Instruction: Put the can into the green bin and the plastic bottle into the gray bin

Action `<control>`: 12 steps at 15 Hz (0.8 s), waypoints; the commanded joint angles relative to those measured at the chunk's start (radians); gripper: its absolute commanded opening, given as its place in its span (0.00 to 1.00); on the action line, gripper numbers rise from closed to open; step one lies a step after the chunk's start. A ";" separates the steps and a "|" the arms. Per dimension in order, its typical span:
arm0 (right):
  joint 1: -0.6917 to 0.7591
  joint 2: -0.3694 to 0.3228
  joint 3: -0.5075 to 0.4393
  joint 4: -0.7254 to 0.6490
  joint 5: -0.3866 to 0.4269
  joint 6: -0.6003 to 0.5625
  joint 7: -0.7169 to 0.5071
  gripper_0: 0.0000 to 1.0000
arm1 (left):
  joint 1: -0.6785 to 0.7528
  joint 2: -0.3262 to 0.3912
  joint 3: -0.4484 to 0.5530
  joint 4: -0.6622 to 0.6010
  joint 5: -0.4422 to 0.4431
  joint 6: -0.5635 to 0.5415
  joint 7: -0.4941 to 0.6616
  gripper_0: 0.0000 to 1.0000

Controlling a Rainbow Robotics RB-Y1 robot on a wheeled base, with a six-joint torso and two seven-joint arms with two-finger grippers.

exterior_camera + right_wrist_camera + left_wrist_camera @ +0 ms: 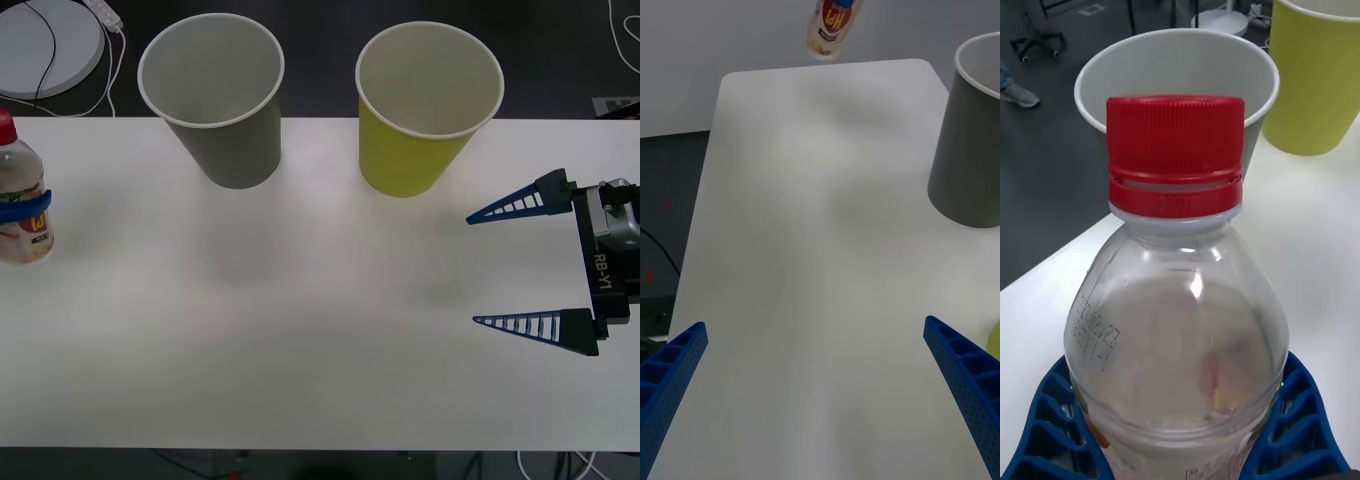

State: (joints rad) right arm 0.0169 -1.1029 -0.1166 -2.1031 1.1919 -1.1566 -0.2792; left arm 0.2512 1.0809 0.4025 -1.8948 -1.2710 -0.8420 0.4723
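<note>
A: Left gripper (pixel 1180 442) is seen clamped around the plastic bottle (pixel 20 195), held upright at the table's (pixel 300 330) left edge; right gripper (pixel 535 265) is spread wide and holds nothing, at the right side.

B: Is anything judged done?

A: Nothing can be confirmed; both the gray bin (pixel 215 95) and the green bin (pixel 425 105) look empty inside; no can is seen; open tabletop lies between bottle and gray bin; both bins stand near the far edge.

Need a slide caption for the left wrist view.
Left end effector grips clear red-capped plastic bottle before gray paper cup.
</note>
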 commanded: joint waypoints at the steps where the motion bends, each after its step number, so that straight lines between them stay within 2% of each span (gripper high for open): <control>1: 0.000 0.000 0.000 0.000 0.000 0.000 0.000 1.00 | -0.070 0.020 0.009 0.036 -0.054 -0.088 0.065 0.00; 3: 0.000 0.000 0.000 0.000 0.000 0.000 0.000 1.00 | -0.122 0.042 0.007 0.086 -0.057 -0.143 0.066 0.00; 7: 0.000 0.000 0.000 0.000 0.000 0.000 0.000 1.00 | -0.224 0.129 -0.002 0.184 -0.062 -0.272 0.089 0.00; 12: 0.000 0.000 0.000 0.000 0.000 0.000 0.000 1.00 | -0.375 0.198 -0.088 0.295 -0.062 -0.338 0.109 0.00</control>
State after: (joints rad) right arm 0.0169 -1.1029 -0.1166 -2.1031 1.1919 -1.1566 -0.2791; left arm -0.1006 1.2734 0.3277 -1.6173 -1.3332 -1.1723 0.5791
